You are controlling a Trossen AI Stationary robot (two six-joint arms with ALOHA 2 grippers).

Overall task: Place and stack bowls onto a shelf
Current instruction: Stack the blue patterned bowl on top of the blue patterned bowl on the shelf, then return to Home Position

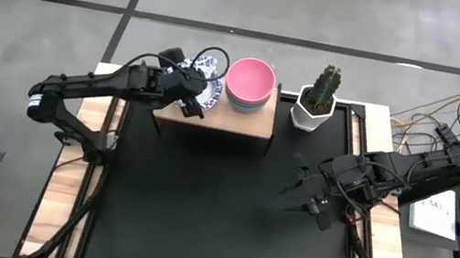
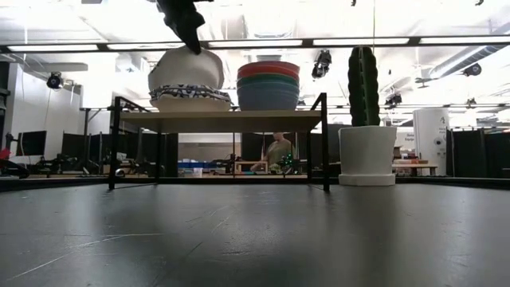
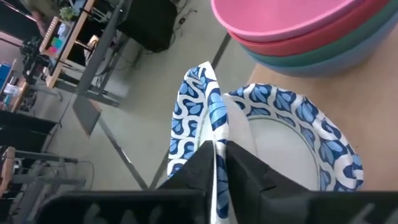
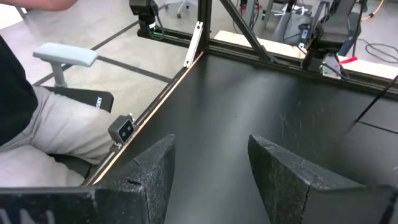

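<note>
My left gripper (image 1: 188,99) (image 3: 216,155) is over the left end of the light-wood shelf (image 1: 236,121) (image 2: 239,119), shut on a white bowl with a blue patterned rim (image 3: 198,106) (image 2: 187,70). Under it is a stack of patterned bowls (image 3: 292,130) (image 2: 190,98) that rests on the shelf top. Beside that stack is a stack of plain bowls with the pink one on top (image 1: 249,81) (image 2: 268,84) (image 3: 298,25). My right gripper (image 1: 316,198) (image 4: 211,168) hangs open over the right part of the black tabletop, away from the bowls. My left gripper pinches the patterned rim (image 3: 214,134) of the white bowl between its two fingers, one on each face of the wall. The fingers (image 2: 185,28) come from above, slanting down. The bowl is tipped steeply, with its white underside toward the near edge and its lower edge at the patterned stack.
A white faceted pot with a cactus (image 1: 318,101) (image 2: 366,147) stands on the table just right of the shelf. The black tabletop (image 1: 217,210) stretches in front of the shelf. A person sits beyond the table's edge (image 4: 37,124).
</note>
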